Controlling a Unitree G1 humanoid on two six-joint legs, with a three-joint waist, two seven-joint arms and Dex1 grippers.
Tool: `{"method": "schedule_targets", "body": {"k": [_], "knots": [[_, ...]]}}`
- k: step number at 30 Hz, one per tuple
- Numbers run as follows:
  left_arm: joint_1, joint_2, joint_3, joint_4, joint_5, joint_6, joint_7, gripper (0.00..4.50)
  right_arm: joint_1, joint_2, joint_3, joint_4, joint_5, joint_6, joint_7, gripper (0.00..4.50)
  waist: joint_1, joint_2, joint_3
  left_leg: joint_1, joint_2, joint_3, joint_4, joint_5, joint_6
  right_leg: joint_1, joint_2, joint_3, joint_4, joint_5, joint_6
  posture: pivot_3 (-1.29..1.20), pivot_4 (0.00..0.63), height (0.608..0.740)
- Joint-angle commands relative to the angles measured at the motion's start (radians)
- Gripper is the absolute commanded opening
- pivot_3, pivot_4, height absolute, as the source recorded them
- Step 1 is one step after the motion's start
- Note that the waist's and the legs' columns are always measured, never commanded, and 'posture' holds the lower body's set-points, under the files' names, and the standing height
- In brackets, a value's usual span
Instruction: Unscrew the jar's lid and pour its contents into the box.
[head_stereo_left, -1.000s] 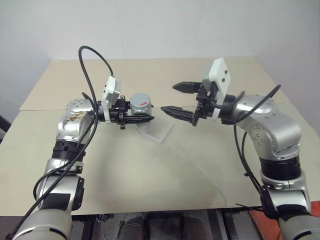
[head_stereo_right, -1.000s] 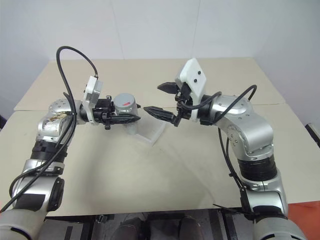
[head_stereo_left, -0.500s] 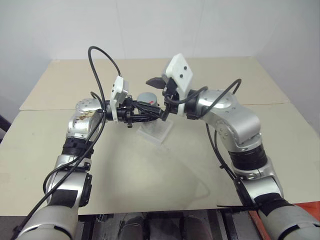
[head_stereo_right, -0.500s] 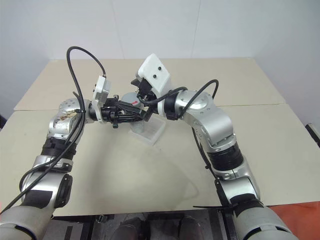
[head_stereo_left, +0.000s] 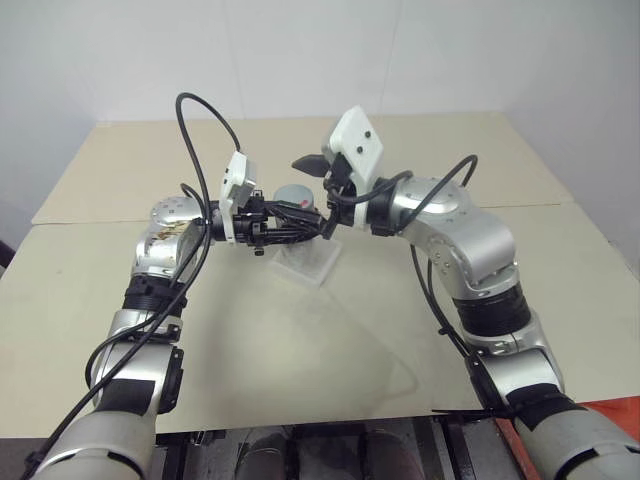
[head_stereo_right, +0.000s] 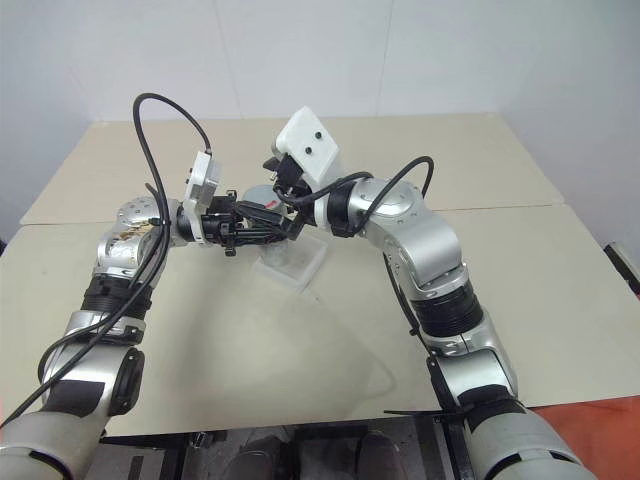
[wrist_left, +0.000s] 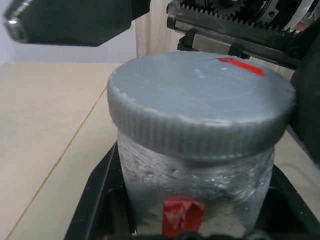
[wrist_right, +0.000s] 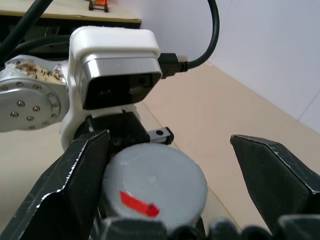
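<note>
The left gripper (head_stereo_left: 290, 232), two black fingers pressed tight on the small silver-grey cylindrical jar (wrist_left: 197, 200), holds it upright above the table, just over the shallow clear plastic box (head_stereo_left: 309, 262). The round grey ribbed lid (wrist_left: 200, 112) (a strip of red tape on its top) is on the jar. The right gripper (wrist_right: 165, 187) is spread wide, one black finger (wrist_right: 67, 187) just beside the lid's edge and the other well off to the far side, so the lid sits between them, not pinched. The beige table (head_stereo_left: 330, 350) lies beneath, with a seam across it, and a plain white wall (head_stereo_left: 300, 50) stands behind.
</note>
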Motion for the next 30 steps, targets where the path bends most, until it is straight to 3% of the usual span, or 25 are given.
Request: {"method": "schedule_targets", "body": {"k": [1, 20, 26, 30], "knots": [[-0.022, 0.024, 0.022, -0.036, -0.016, -0.009, -0.02, 2.0, 0.011, -0.044, -0.057, -0.008, -0.011, -0.009, -0.001, 4.44, -0.001, 0.0, 0.0, 0.0, 0.0, 0.0, 0.0, 0.0, 0.0, 0.0, 0.0, 0.0, 0.0, 0.0, 0.0, 0.0, 0.15, 0.74], [-0.011, 0.058, 0.024, -0.053, -0.027, 0.006, -0.054, 2.0, 0.063, -0.167, -0.177, 0.071, 0.123, -0.066, 0.189, 4.44, 0.004, 0.0, 0.0, 0.0, 0.0, 0.0, 0.0, 0.0, 0.0, 0.0, 0.0, 0.001, 0.0, 0.0, 0.0, 0.0, 0.15, 0.74], [-0.017, 0.058, 0.024, -0.043, -0.024, 0.005, -0.061, 2.0, 0.055, -0.157, -0.225, 0.08, 0.239, -0.039, 0.318, 4.44, 0.0, 0.0, 0.0, 0.0, 0.0, 0.0, 0.0, 0.0, 0.0, 0.0, 0.0, 0.001, 0.0, 0.0, 0.0, 0.0, 0.15, 0.74], [-0.026, 0.044, 0.017, -0.037, -0.022, 0.002, -0.064, 2.0, 0.021, -0.12, -0.184, 0.085, 0.25, -0.036, 0.339, 4.44, -0.002, 0.0, 0.0, 0.0, 0.0, 0.001, 0.0, 0.0, 0.0, 0.0, 0.0, 0.001, 0.0, 0.0, 0.0, 0.0, 0.15, 0.74]]}}
